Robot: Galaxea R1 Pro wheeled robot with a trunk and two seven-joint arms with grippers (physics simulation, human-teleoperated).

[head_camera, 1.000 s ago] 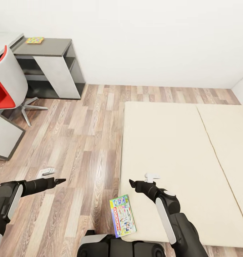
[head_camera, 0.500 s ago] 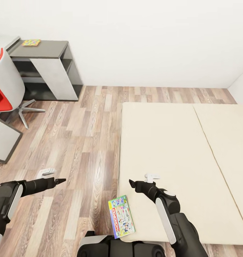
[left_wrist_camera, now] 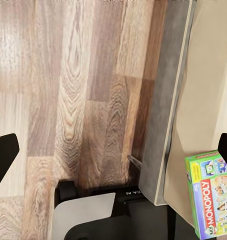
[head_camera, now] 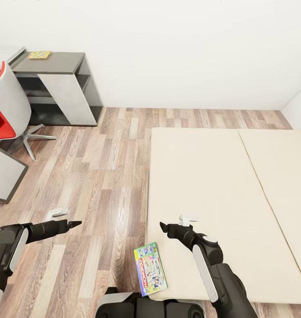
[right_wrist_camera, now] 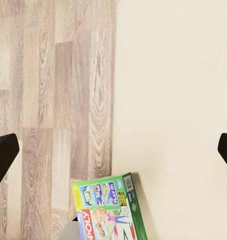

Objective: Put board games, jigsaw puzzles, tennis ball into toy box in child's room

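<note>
My view has swung a little since a moment ago; my arms have kept their pose. The Monopoly board game point(head_camera: 150, 267) lies flat at the near left corner of the bed point(head_camera: 221, 185), overhanging its edge. My right gripper point(head_camera: 162, 227) hovers high over the bed's left edge, beyond the game, forearm bent inward, fingers spread. My left gripper point(head_camera: 76, 223), also spread, reaches level over the wood floor point(head_camera: 101, 176). A jigsaw puzzle point(head_camera: 39, 54) sits on the dark desk cabinet point(head_camera: 62, 64).
</note>
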